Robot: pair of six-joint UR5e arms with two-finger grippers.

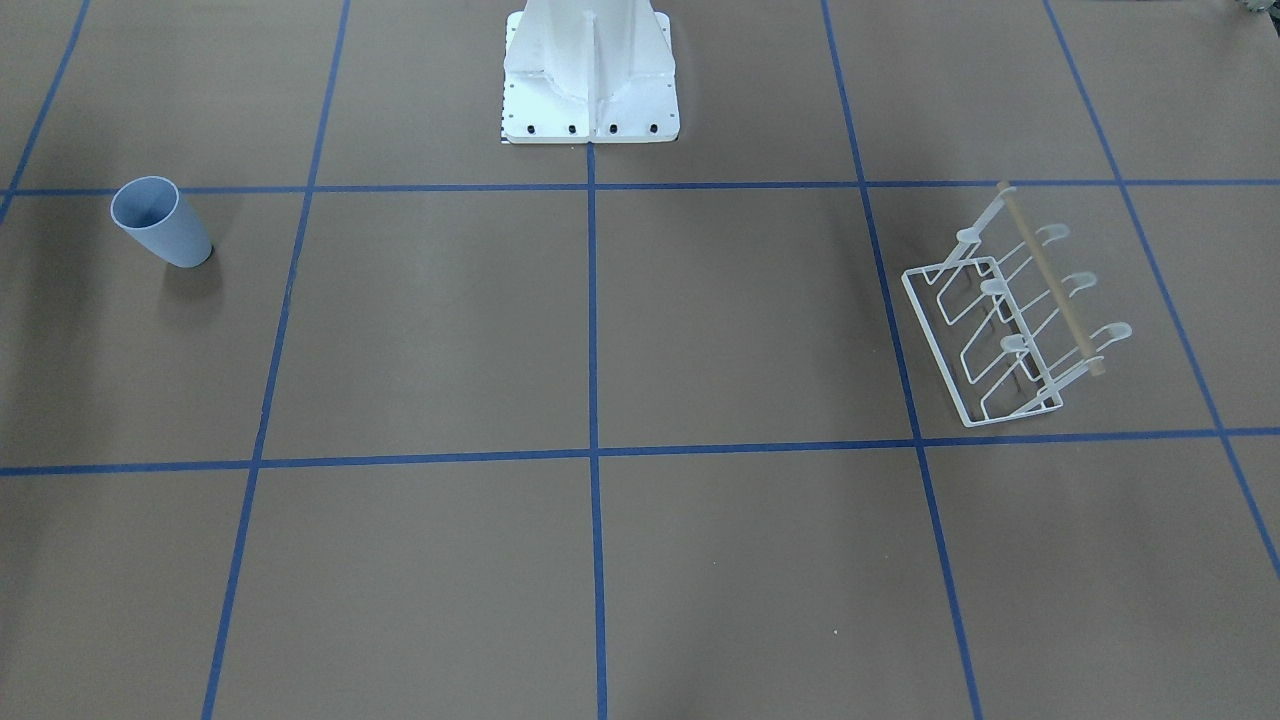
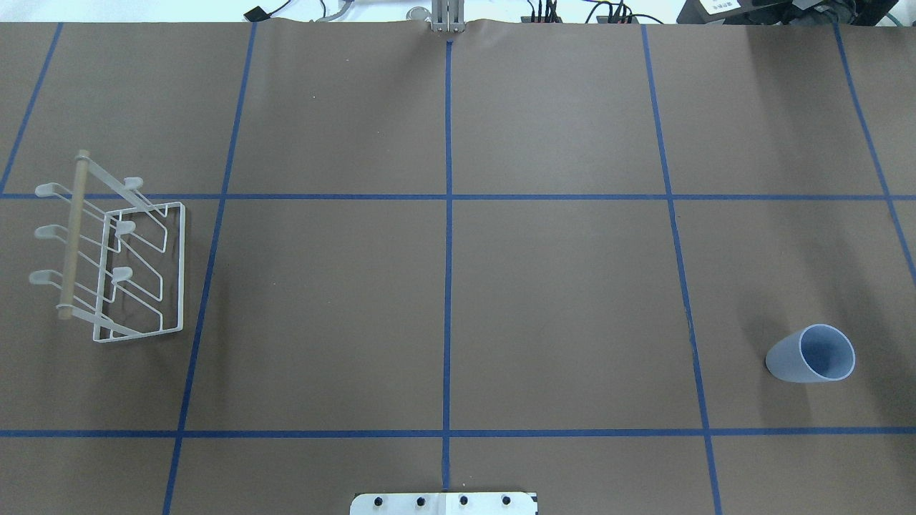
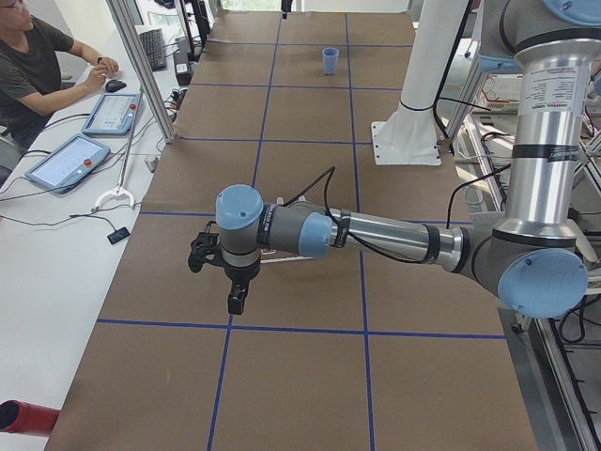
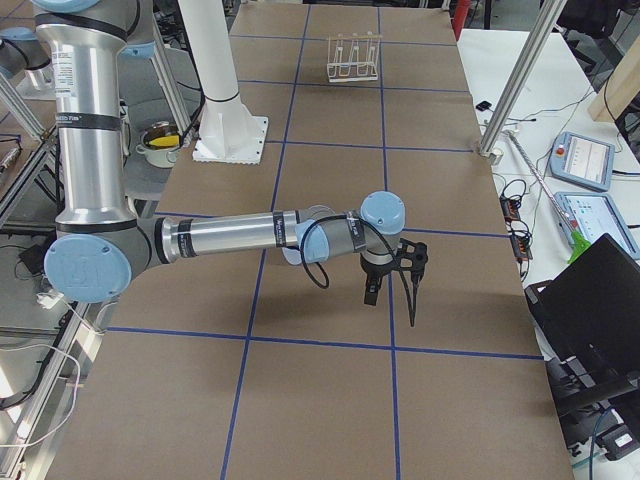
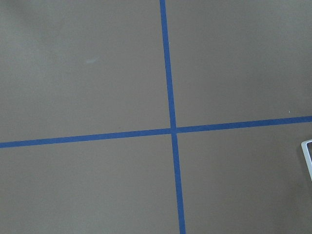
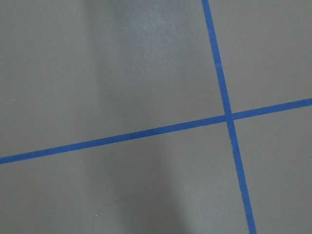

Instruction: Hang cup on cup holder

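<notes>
The pale blue cup (image 1: 160,222) stands upright, rim up, on the brown table at the robot's right side (image 2: 812,354); it is small and far off in the exterior left view (image 3: 330,60). The white wire cup holder (image 1: 1010,320) with its wooden rod stands at the robot's left side (image 2: 114,265), its prongs bare. It also shows at the far end in the exterior right view (image 4: 353,58). My left gripper (image 3: 235,299) and my right gripper (image 4: 370,290) show only in the side views, hanging over the table. Both are open. The right wrist view shows only table; the left one also shows a bit of the cup holder.
The white robot pedestal (image 1: 590,80) stands at the table's middle edge. Blue tape lines (image 2: 448,236) divide the brown surface into squares. A person sits at a side bench (image 3: 56,141) with tablets. A laptop (image 4: 600,290) lies beside the table's other end.
</notes>
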